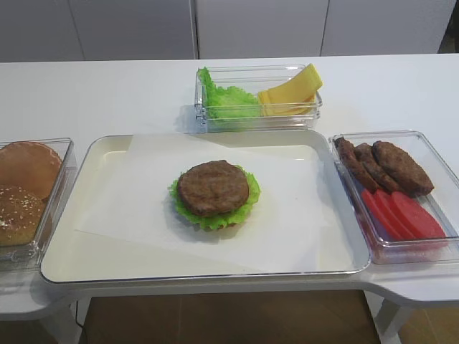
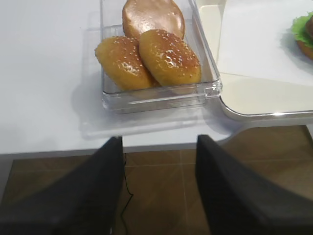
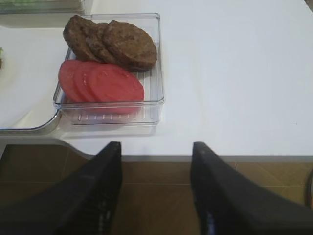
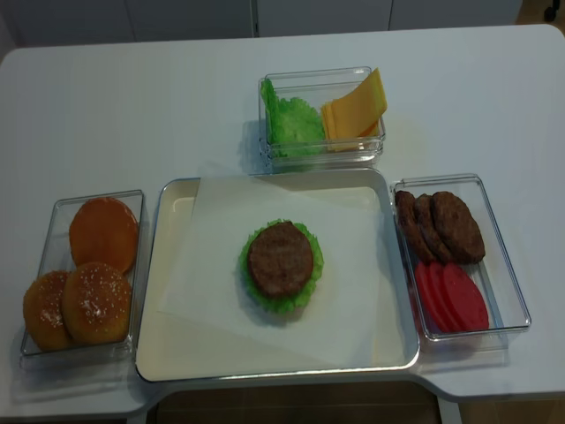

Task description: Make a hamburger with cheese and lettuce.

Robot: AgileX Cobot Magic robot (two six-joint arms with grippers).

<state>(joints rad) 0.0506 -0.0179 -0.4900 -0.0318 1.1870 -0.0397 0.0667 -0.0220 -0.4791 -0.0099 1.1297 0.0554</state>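
The hamburger (image 1: 214,192) (image 4: 280,262) sits on white paper in the middle of the tray (image 1: 64,251), a brown patty on top and frilly lettuce round its rim. Cheese (image 1: 290,92) (image 4: 355,111) slices lean in the clear box behind the tray, beside loose lettuce (image 1: 226,100). My right gripper (image 3: 156,152) hangs open and empty off the table's front edge, below the patty and tomato box. My left gripper (image 2: 159,144) is open and empty too, off the front edge below the bun box. Neither gripper shows in the high views.
A clear box (image 3: 115,115) at the right holds three patties (image 1: 387,165) and tomato slices (image 1: 401,213). A clear box (image 2: 156,95) at the left holds bun halves (image 2: 168,56). Brown floor lies below the table's front edge.
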